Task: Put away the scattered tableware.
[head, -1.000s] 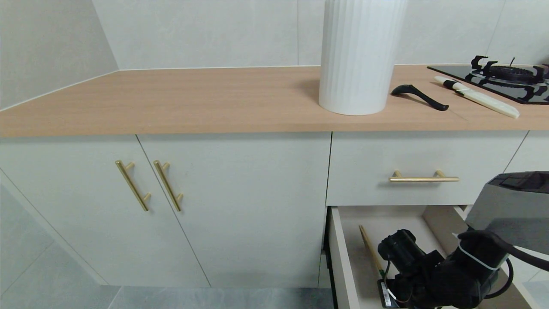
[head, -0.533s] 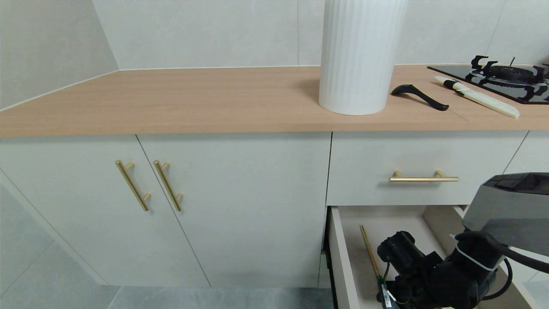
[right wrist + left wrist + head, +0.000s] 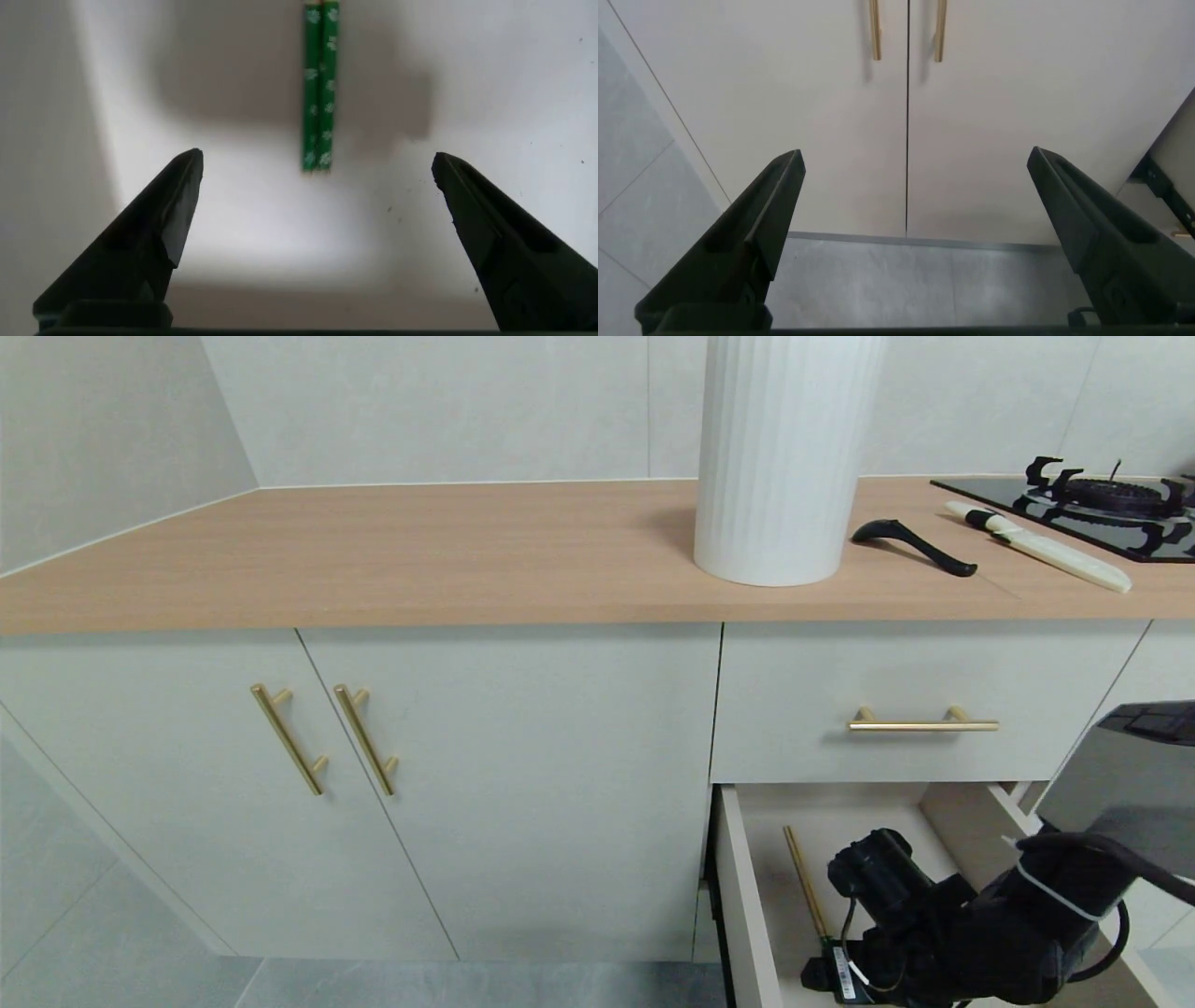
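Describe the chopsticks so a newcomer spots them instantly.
Below the wooden countertop, right of the double doors, the lower drawer stands open. The chopsticks lie inside near its left wall: a slim wooden pair with green patterned ends, unlike the black utensil and pale knife.

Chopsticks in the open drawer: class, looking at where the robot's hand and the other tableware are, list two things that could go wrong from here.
1. The right hand hangs open over the chopsticks inside the drawer, under the shut upper drawer. If it rises carelessly, the arm might catch that front.
2. The black utensil and knife lie on the counter beside the tall white vase. Reaching for them might knock it.
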You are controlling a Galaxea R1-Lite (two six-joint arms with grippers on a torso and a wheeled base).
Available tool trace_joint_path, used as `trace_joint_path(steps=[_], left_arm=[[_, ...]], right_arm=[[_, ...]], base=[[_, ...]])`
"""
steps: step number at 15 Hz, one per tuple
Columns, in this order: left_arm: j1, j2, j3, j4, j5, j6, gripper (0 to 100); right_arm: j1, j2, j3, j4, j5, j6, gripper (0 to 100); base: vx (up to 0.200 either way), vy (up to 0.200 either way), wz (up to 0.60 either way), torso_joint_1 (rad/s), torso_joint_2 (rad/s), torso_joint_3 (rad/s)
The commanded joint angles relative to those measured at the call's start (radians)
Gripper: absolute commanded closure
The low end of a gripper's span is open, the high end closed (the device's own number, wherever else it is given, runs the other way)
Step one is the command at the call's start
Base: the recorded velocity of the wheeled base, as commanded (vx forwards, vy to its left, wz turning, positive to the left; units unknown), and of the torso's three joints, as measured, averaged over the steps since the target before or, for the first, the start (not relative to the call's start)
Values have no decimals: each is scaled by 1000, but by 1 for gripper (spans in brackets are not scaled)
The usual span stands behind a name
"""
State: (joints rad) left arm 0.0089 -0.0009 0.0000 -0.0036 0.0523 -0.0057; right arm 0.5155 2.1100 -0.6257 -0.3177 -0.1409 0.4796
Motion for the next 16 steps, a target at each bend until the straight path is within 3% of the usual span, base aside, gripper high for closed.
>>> trace_joint_path(steps=[1, 3, 8, 11, 16], left_arm=[[0, 1, 0, -1, 0, 0, 0], [0, 1, 0, 1, 0, 0, 0], [0, 1, 0, 1, 0, 0, 0], [0, 1, 0, 1, 0, 0, 0], [0, 1, 0, 1, 0, 0, 0]], right_arm=[[-2, -211, -20, 138, 35, 2, 0], [-25, -366, -43, 239, 70, -4, 0], [-178, -524, -40, 242, 63, -147, 0], [-184, -559, -38, 244, 61, -165, 0], [-184, -573, -35, 244, 61, -167, 0]], base=[[0, 0, 0, 0, 0, 0], [0, 0, 0, 0, 0, 0], [0, 0, 0, 0, 0, 0], [0, 0, 0, 4, -66, -63], [0, 0, 0, 103, -343, -289]])
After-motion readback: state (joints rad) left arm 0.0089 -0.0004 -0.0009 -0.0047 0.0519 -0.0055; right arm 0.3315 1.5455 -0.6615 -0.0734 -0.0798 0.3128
